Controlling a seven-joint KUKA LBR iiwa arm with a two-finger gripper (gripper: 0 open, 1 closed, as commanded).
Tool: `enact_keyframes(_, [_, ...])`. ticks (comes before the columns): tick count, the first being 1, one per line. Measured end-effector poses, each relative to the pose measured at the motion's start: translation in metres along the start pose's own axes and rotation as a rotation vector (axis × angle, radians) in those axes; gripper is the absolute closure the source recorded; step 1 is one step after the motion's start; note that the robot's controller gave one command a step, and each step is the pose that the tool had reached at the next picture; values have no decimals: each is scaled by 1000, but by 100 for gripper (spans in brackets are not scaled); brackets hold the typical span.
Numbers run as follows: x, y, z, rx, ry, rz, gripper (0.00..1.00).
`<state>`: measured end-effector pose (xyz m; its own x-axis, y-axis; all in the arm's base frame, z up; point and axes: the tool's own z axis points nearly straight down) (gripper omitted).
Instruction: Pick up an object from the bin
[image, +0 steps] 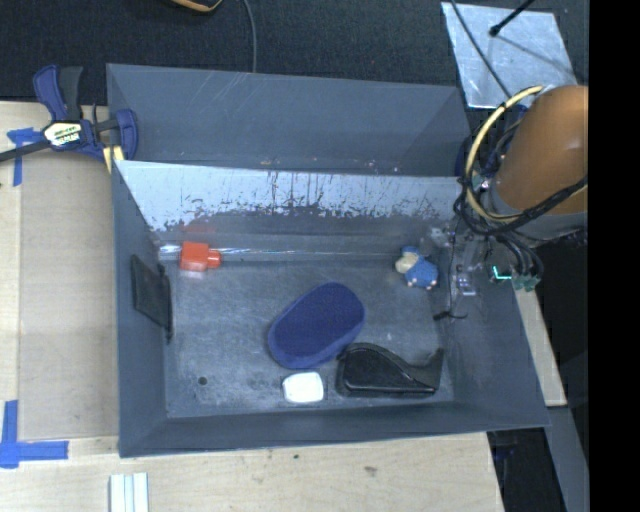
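Bin (300, 120): grey sheet metal with sloped walls. The back wall is scuffed with dark streaks and the floor is dull and speckled.

Arm (520, 215) comes in over the right rim. A rounded orange cover (545, 140) sits on the wrist with cables looped round it. The gripper (452, 300) points down near the right wall at mid depth. Can't tell whether it's open or closed, and nothing visible in it.

Contents, big to small:
- Pad (315, 322): blue oval, soft-looking, lying flat and skewed at centre floor, well left of the gripper.
- Black wedge (385, 372): dark, slightly glossy, shoe-like shape at front right, just beside the pad's lower edge and in front of the gripper.
- Plate (152, 295): flat black rectangle leaning on the left wall.
- Orange block (198, 257): small and boxy, back left at the foot of the back wall, far from the gripper.
- White block (303, 387): small and rounded, at the front, in front of the pad and left of the wedge and near both.
- Toy (417, 270): tiny blue and cream lump, back right. It's the thing nearest the gripper, just to its left. Contact unclear.

Nothing lies on top of the toy. The floor round it is bare, and the right wall is close behind the gripper.
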<state>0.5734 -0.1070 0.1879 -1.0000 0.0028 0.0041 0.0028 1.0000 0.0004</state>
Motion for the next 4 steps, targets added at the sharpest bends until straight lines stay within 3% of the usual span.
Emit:
enact_keyframes(1, [54,52,80,-2,2,-53,0])
enact_keyframes(2, [74,125,111,-1,-8,36,0])
enact_keyframes(3, [85,35,100,2,-5,16,0])
enact_keyframes(4, [42,52,113,4,42,-253,0])
